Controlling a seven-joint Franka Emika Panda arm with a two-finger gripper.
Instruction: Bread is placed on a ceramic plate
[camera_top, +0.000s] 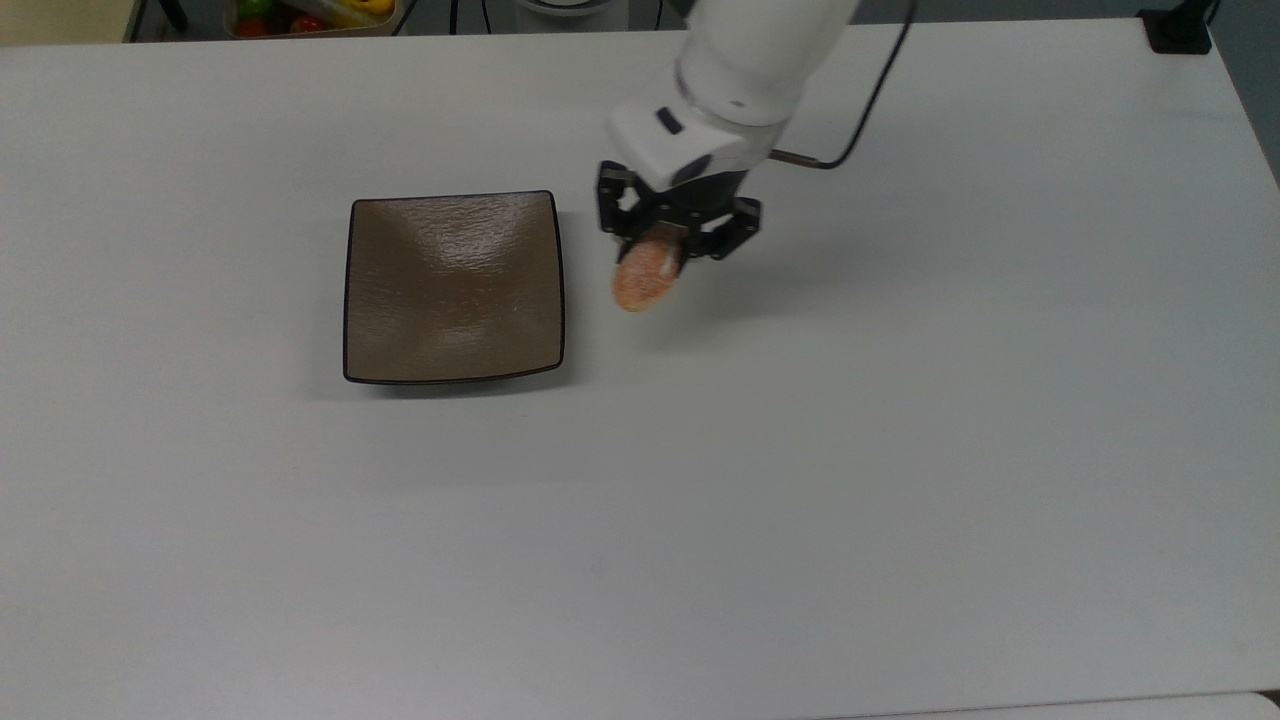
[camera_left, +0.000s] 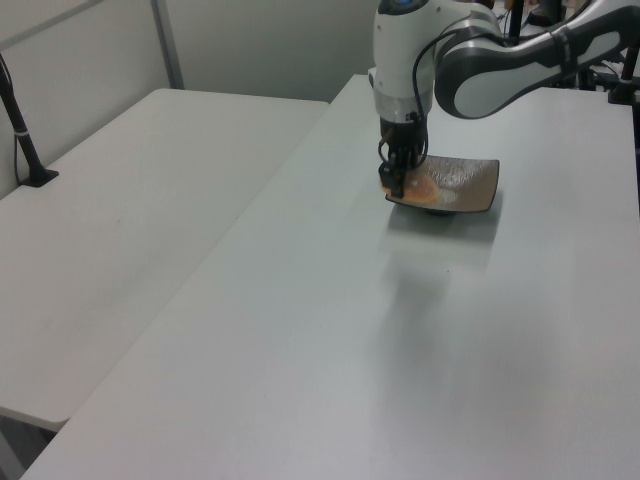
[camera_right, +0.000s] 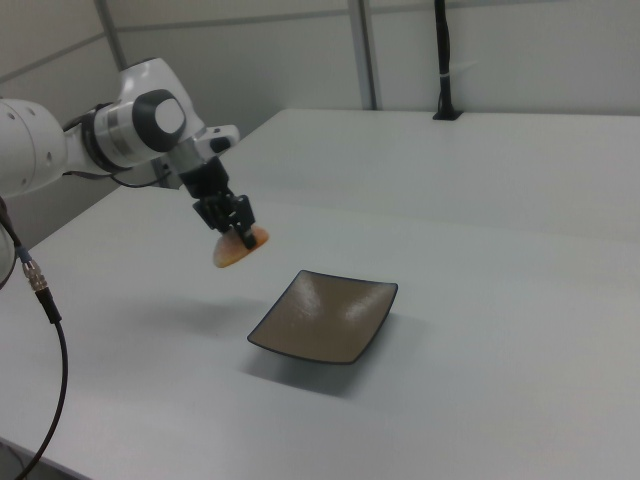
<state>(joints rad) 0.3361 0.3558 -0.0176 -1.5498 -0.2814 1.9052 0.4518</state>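
My gripper (camera_top: 665, 240) (camera_left: 398, 184) (camera_right: 236, 228) is shut on the bread (camera_top: 646, 275) (camera_left: 420, 192) (camera_right: 236, 250), a small orange-tan speckled loaf held above the table. The loaf hangs tilted, its lower end free. In the top view it is just right of the ceramic plate (camera_top: 454, 287), a square glossy brown dish with a dark rim, and beyond its right edge. In the left view the bread overlaps the plate (camera_left: 470, 190). The right view shows the plate (camera_right: 328, 314) lower right of the loaf, bare.
A white table (camera_top: 800, 480) carries everything. A black cable (camera_top: 868, 100) runs from the arm's wrist. A bin of coloured items (camera_top: 310, 15) sits past the far edge at the top view's upper left. A second table (camera_left: 120, 200) stands at the left view's left.
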